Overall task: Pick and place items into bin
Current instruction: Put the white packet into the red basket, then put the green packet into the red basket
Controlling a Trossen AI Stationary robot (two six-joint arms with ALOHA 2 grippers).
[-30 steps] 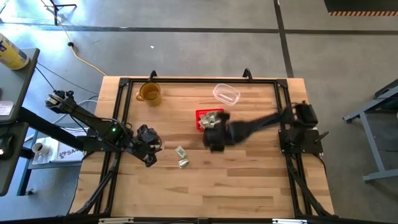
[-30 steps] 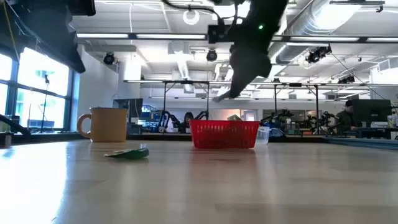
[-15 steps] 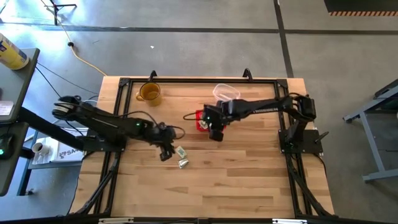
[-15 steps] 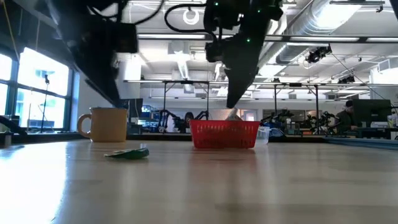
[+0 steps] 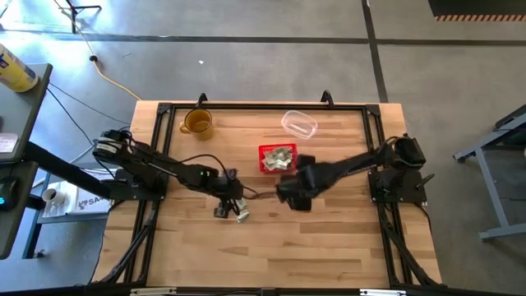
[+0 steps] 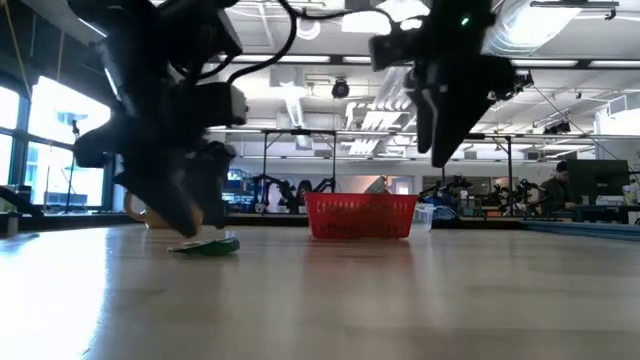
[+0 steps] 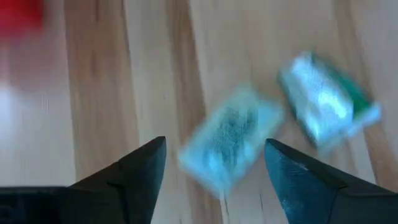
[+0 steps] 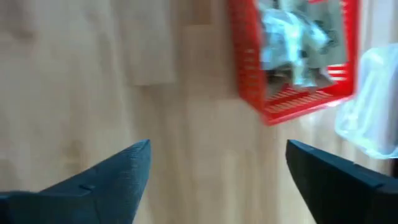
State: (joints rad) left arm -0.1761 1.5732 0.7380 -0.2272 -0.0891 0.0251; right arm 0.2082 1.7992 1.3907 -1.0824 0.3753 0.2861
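We count two loose bills on the wooden table (image 5: 329, 247): one bill (image 7: 230, 140) lies between the spread fingers of the left gripper (image 7: 214, 168), and a second bill (image 7: 326, 109) lies just beside it, apart from the fingers. From above, both sit close together under the left gripper (image 5: 226, 205), near the middle of the table. In the low view only one green-and-white patch (image 6: 205, 246) shows at the foot of the left arm, so we cannot separate the two there.

There is one red basket (image 5: 278, 158), and we see several crumpled bills (image 8: 295, 46) piled inside it; their number we cannot tell. One amber mug (image 5: 197, 123) stands at the far left of the table and one clear container (image 5: 299, 125) sits just behind the basket.

The right gripper (image 8: 214, 171) has its fingers spread wide and holds nothing; it hangs over bare wood in front of the basket (image 8: 292, 62).

Half a second ago the right gripper was over the basket; it has since pulled back toward the near side. The left gripper, then short of the two loose bills, has reached over them and come down low to the table.
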